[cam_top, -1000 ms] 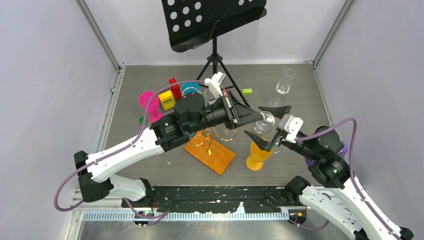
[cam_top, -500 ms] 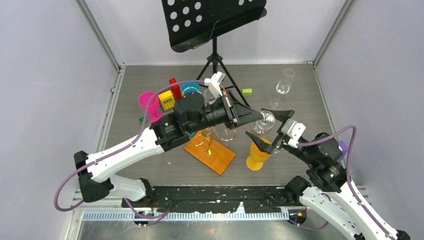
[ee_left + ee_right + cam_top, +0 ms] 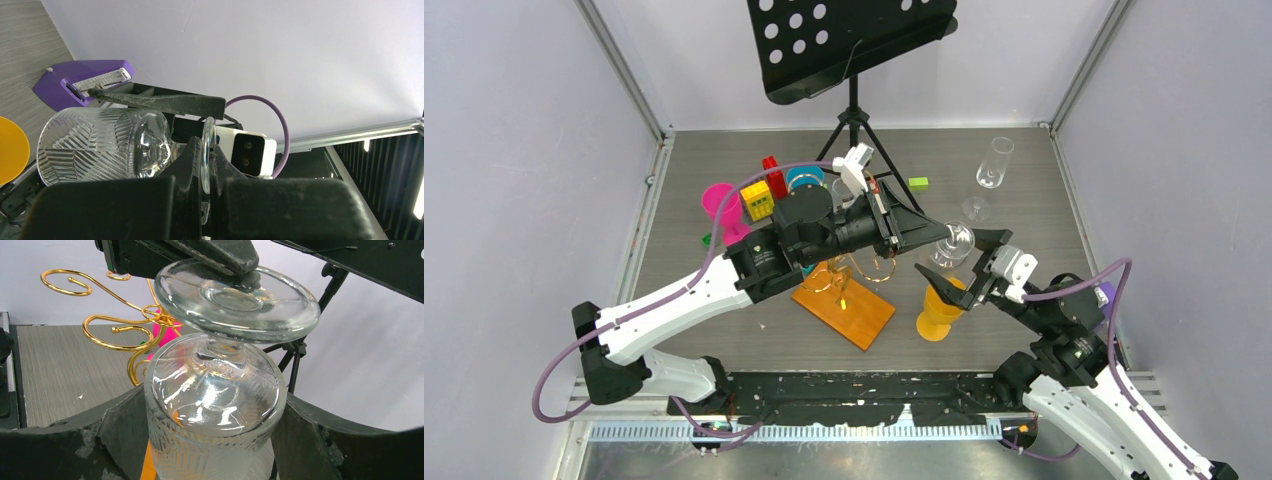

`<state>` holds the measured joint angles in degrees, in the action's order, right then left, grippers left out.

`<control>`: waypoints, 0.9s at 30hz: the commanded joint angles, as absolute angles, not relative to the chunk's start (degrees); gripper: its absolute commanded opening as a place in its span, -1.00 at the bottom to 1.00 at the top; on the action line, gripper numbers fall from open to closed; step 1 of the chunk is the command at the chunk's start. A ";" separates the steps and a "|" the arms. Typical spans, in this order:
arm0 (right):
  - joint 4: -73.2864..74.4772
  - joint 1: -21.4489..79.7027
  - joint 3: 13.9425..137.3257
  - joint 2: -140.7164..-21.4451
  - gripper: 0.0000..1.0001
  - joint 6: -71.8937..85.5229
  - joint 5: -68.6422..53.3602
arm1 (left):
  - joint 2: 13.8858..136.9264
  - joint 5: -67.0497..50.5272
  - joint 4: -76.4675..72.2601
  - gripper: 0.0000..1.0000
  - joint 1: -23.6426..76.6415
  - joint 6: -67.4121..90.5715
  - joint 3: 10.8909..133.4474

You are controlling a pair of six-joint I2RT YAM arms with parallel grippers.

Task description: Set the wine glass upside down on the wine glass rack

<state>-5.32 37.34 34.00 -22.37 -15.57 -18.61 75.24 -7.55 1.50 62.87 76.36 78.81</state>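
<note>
Since the left arm (image 3: 694,295) reaches across it, the rack (image 3: 856,318) shows only its orange base and some gold loops from above (the curls are plainer from the right wrist). Whether the fingers (image 3: 70,445) of the right gripper (image 3: 961,253) touch the bowl I cannot tell, and the rim is cut off there. The glass (image 3: 952,243) hangs upside down in the air, right of the rack and close to an orange cup (image 3: 936,312). The left gripper (image 3: 938,237) is clamped on its foot. The right gripper is spread wide about the bowl. A flute (image 3: 994,165) and a music stand (image 3: 849,45) stand behind.
</note>
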 commanded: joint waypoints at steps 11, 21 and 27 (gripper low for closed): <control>-20.15 37.42 29.49 -18.74 0.63 -6.42 -15.94 | 72.03 -8.11 -7.56 -1.00 62.08 78.57 78.79; -23.43 37.49 26.91 -17.93 0.27 -5.22 -15.37 | 71.72 -8.00 -8.05 -1.00 62.05 79.02 77.95; -23.22 37.40 27.04 -17.19 -0.55 -5.61 -14.69 | 71.36 -7.80 -9.76 -1.00 61.90 79.43 76.61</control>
<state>-19.75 37.34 26.44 -18.35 -6.09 -16.60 74.61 -7.57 -1.08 62.30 78.08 76.69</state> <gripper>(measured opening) 0.746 0.008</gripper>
